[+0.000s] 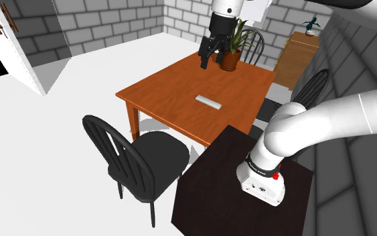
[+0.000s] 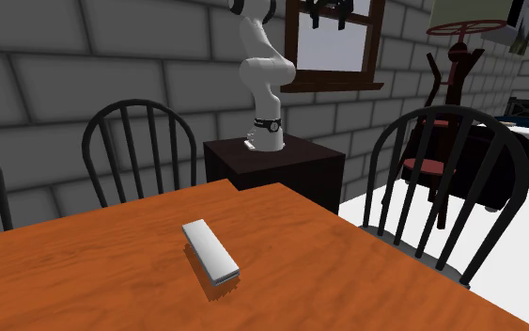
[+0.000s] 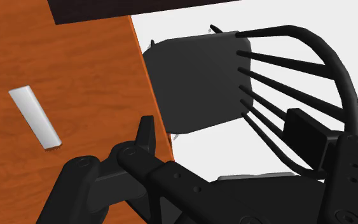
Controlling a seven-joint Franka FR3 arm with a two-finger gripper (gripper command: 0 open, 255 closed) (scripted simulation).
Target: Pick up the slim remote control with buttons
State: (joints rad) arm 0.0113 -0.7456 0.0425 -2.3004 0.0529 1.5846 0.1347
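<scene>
grey remote (image 1: 208,102) on wooden table (image 1: 167,94), well apart from spread jaws

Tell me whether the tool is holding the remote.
No, the remote lies flat on the table; the open tool hangs apart, higher up.

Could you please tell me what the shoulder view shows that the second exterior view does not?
The shoulder view adds a potted plant and a white door. The second exterior view adds a window and a dark red coat stand. Both share the grey remote lying flat on the wooden table, the arm's dark stand and black chairs.
</scene>
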